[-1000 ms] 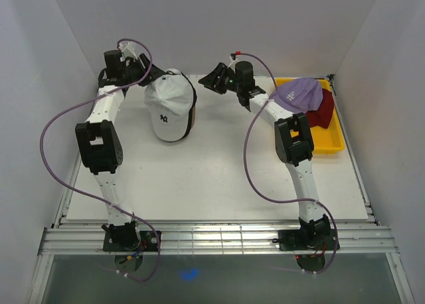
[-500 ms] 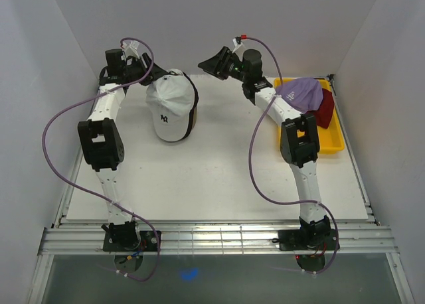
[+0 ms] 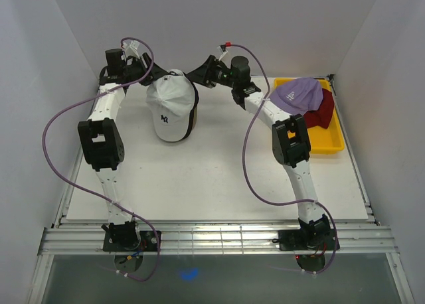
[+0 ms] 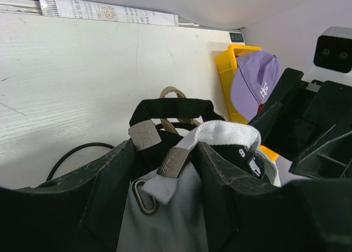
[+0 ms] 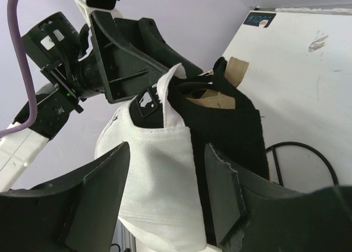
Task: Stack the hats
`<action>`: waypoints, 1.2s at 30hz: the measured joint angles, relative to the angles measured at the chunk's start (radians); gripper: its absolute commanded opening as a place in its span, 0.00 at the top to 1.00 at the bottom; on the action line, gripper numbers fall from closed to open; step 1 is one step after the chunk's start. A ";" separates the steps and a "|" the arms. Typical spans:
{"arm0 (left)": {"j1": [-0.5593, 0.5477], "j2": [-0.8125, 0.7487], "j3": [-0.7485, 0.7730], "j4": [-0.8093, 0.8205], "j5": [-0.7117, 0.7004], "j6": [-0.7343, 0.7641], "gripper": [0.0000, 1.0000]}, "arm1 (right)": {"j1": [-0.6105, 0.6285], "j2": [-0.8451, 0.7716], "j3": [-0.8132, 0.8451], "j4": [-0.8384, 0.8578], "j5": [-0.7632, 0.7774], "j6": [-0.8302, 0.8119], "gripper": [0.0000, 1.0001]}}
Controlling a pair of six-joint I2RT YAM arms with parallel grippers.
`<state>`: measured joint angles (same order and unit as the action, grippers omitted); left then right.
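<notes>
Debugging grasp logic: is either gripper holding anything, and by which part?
Left gripper seems clamped on the rear band of the white fabric baseball cap; right gripper straddles it, open.

White cap (image 3: 170, 105) and lavender cap (image 3: 299, 93) matt woven cloth; tray (image 3: 330, 143) smooth glossy yellow plastic; table (image 3: 212, 178) matt white, faintly grained.

This was a robotics lab test cell: a white table (image 3: 199, 178) stood boxed in by bare white walls (image 3: 212, 25), two robot arms (image 3: 99, 145) were bolted to an aluminium rail (image 3: 219, 237) along its near edge, purple cables (image 3: 44, 143) looped free, and a yellow bin (image 3: 329, 147) sat in its far right corner
</notes>
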<state>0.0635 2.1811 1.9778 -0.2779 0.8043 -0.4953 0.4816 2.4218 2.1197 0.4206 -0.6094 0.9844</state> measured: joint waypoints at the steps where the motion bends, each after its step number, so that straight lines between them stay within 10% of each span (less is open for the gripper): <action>1: 0.000 0.000 0.000 0.000 0.001 -0.001 0.39 | 0.005 0.001 0.000 0.002 -0.003 0.001 0.36; 36: -0.001 0.002 0.001 0.000 0.001 -0.010 0.40 | 0.026 0.005 -0.016 0.051 -0.057 0.009 0.40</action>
<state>0.0624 2.1830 1.9785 -0.2779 0.8051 -0.5056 0.5072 2.4268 2.1040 0.4713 -0.6662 0.9932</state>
